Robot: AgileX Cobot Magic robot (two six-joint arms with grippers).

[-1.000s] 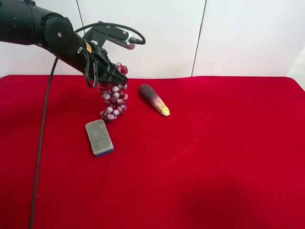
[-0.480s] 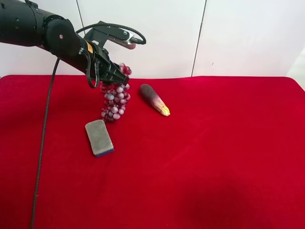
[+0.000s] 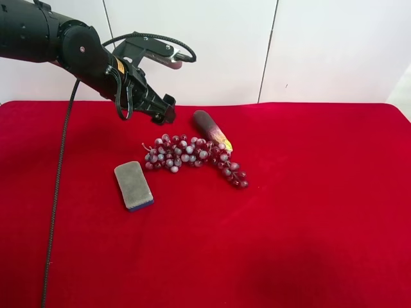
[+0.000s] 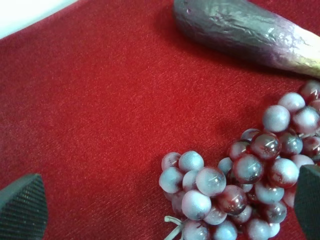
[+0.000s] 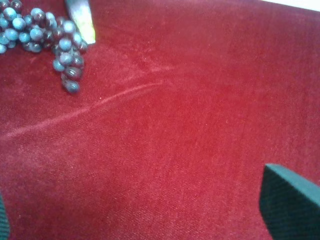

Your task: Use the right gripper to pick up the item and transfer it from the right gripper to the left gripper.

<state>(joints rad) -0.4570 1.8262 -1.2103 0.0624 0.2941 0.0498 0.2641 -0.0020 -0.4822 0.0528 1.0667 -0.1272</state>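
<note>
Lying loose on the red worktop (image 3: pixel 308 212), the grapes (image 3: pixel 192 157) are seen at 5 o'clock from the spread, empty left hand (image 3: pixel 164 114). The purple piece's (image 3: pixel 210 128) yellow tip is partly hidden by them. The right hand (image 5: pixel 145 220) is cut off, only spread finger edges being shown.

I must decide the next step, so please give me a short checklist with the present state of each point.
1. Grapes lie flat on the red cloth, held by no tool: ok.
2. Left tool is open, above the cloth beside the bunch: ok.
3. Right tool is open and holds nothing: ok.
4. Free room around the grapes: not ok. The purple piece sits against the bunch's far side; whether they touch, cannot tell.
5. Sponge is apart from the grapes: ok.
6. Where the right arm stands on the table: cannot tell, it is outside the high view.
</note>
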